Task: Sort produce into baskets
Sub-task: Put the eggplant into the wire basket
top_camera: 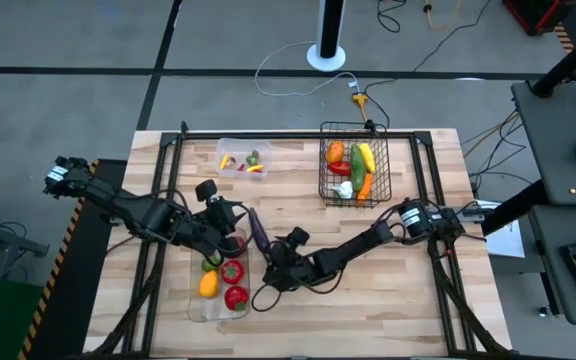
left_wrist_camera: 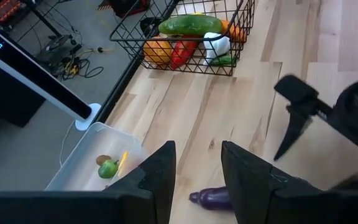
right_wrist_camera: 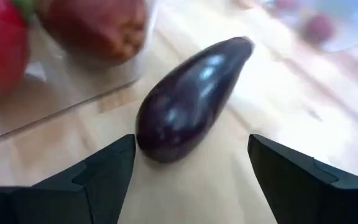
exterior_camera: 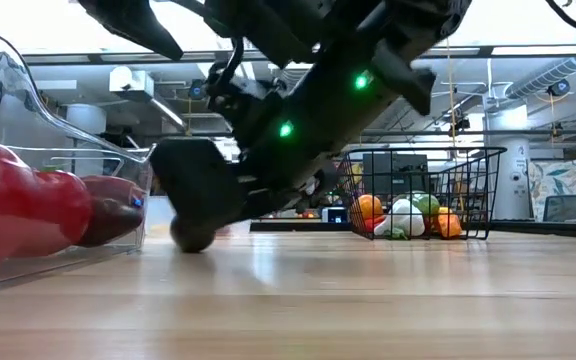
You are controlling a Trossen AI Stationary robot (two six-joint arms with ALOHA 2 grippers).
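Observation:
A purple eggplant point(top_camera: 256, 228) point(right_wrist_camera: 191, 93) lies on its side on the wooden table, just right of the long clear tray point(top_camera: 196, 300), which holds red, yellow and green produce. My right gripper point(top_camera: 271, 262) point(right_wrist_camera: 191, 168) is low and open; the eggplant's thick end lies between its fingertips. My left gripper point(top_camera: 233, 225) point(left_wrist_camera: 197, 180) hangs open above the eggplant's point(left_wrist_camera: 213, 198) far end with nothing between its fingers. The black wire basket point(top_camera: 325, 150) holds several vegetables. The small clear tub point(top_camera: 226, 148) holds a few small pieces. My right gripper has one finger point(right_wrist_camera: 107, 171) right beside the eggplant's thick end point(right_wrist_camera: 151, 146). I cannot tell whether it touches. The fingers slant down from the table's near side and lie along the eggplant, which rests on the table.
The tray's clear wall point(right_wrist_camera: 61, 93) stands close beside the eggplant, with red peppers point(exterior_camera: 28, 205) behind it. Black frame rails point(top_camera: 298, 134) run around the table. Bare wood lies right of the gripper and along the near edge.

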